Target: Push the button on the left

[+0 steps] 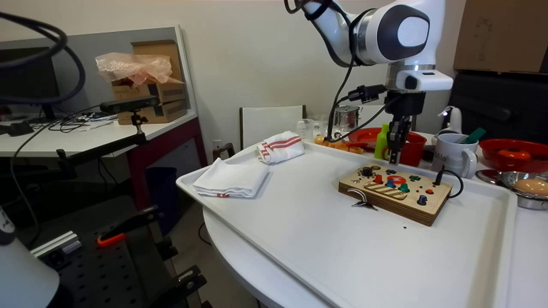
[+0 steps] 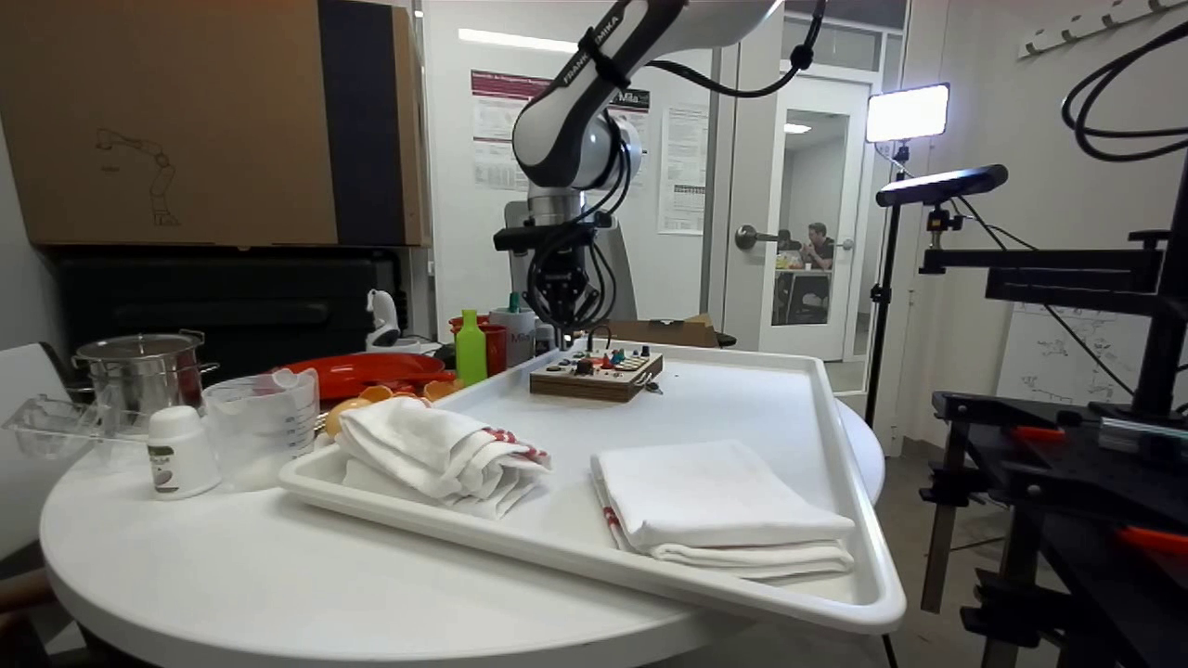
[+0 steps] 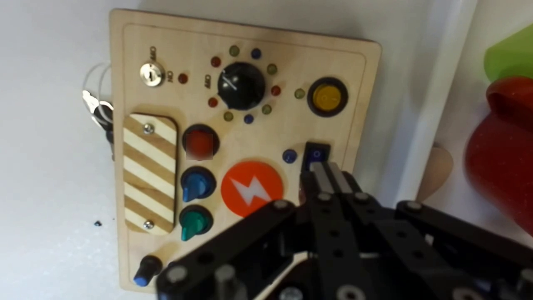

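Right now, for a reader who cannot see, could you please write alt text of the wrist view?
A closed hand is over a wooden control board, hiding part of a dark rocker switch; contact is unclear. The board carries a yellow button, a black dial, a blue knob and a green knob.

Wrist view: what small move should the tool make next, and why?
Perhaps a short shift toward the yellow button, if that one is meant: in an exterior view it sits left of the blue switch, which the shut tool partly covers in the wrist view.
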`<state>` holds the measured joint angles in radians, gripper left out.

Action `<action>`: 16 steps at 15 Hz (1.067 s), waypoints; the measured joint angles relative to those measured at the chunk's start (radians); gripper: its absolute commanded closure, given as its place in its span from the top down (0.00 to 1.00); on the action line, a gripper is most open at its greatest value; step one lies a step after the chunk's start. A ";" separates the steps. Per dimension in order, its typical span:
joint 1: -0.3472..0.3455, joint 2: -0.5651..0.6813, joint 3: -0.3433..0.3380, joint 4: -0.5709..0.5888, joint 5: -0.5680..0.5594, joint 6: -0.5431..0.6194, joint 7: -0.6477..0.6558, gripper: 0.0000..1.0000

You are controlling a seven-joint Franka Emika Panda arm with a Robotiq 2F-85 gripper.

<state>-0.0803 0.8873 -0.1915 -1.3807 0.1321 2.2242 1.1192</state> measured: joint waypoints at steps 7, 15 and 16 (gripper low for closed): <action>-0.001 0.005 -0.002 -0.002 0.000 0.001 0.000 0.00; -0.001 0.012 -0.002 -0.008 0.000 0.001 0.000 0.00; -0.001 0.014 -0.002 -0.008 0.000 0.001 0.000 0.00</action>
<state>-0.0809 0.9011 -0.1932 -1.3891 0.1321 2.2254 1.1192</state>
